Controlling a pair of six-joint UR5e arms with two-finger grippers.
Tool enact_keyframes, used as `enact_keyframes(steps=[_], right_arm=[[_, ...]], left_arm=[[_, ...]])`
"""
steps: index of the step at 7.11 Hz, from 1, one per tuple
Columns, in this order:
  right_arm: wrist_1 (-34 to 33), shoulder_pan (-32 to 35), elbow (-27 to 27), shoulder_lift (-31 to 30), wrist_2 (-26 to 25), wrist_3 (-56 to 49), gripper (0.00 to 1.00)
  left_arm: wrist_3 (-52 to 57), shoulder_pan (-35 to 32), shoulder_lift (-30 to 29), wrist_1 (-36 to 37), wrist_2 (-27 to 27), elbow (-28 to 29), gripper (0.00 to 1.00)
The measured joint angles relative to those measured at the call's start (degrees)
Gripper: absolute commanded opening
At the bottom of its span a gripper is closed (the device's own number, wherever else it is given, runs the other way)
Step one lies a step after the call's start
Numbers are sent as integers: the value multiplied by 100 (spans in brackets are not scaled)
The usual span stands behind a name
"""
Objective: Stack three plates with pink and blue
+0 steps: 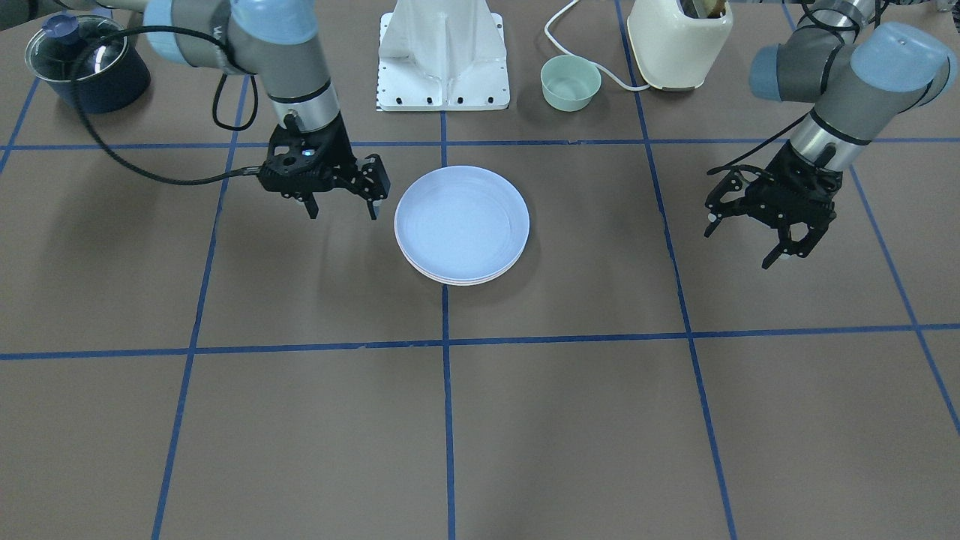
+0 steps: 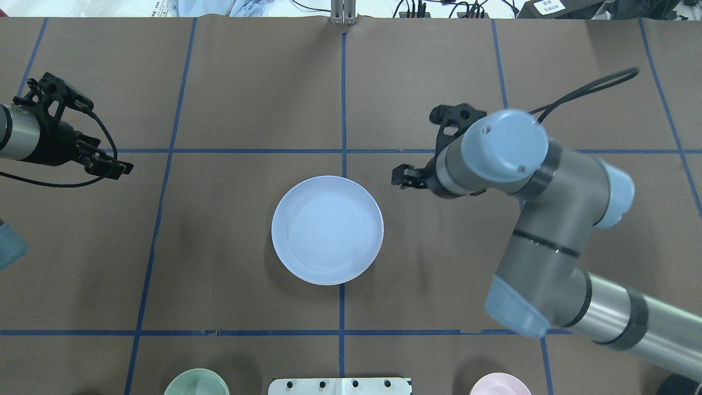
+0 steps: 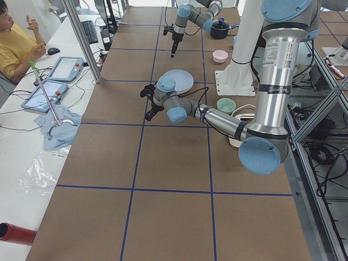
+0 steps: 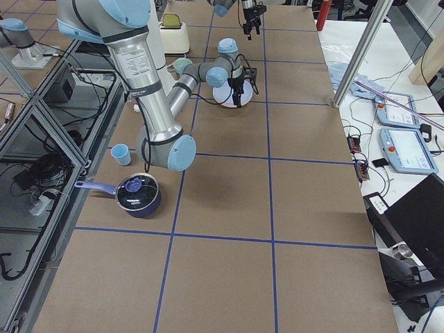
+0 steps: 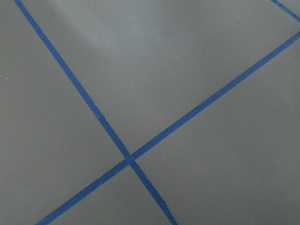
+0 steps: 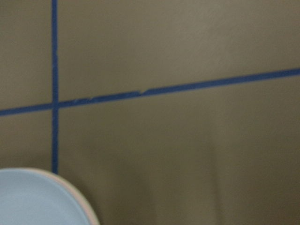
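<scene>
So the brown table with its blue tape grid was mostly bare in the middle. The right arm was reaching in toward the centre and the left arm was moving, way off to its own side. The stack of plates sat right at the centre of the table, across one of the tape lines. The blue plate was on top, and from the front view I could make out a couple of paler rims peeking out underneath. The right wrist camera showed a pinkish edge under the blue, so I'd say all three were in there, though I couldn't swear to the order below. The right gripper hung high beside the stack, fingers pointing down, jaws spread with nothing in them, not touching the rim as far as I could tell. The left gripper was also spread wide and empty, well apart from the plates. The green bowl and pink bowl sat back near the robot's base, out of the way. My read: the stacking itself looked done, and this was the wrap-up bit. The next move probably just called for drawing the right gripper, already well above the plates, back to its own side.
</scene>
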Motion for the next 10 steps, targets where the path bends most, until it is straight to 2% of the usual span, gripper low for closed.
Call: enact_keyframes(steps=[2, 4, 5, 6, 8, 10], right_arm=[[-221, 1399, -336, -306, 879, -1904, 100], [-230, 2848, -1292, -559, 1795, -4359, 100], [-229, 3411, -1617, -789, 2131, -5528, 100], [-229, 3877, -1782, -1093, 2355, -6427, 100], [-195, 4640, -1895, -1820, 2537, -7658, 100], [392, 5017, -1912, -2609, 2555, -8100, 100]], left_arm=[[1, -334, 174, -14, -100, 333, 100], [10, -612, 337, 45, -317, 581, 100], [166, -825, 420, 213, -635, 629, 100], [799, -1147, 442, 698, -938, 644, 100], [2676, -2118, 313, 2329, -1149, 654, 100], [3175, -2804, 229, 3093, -1149, 680, 100]])
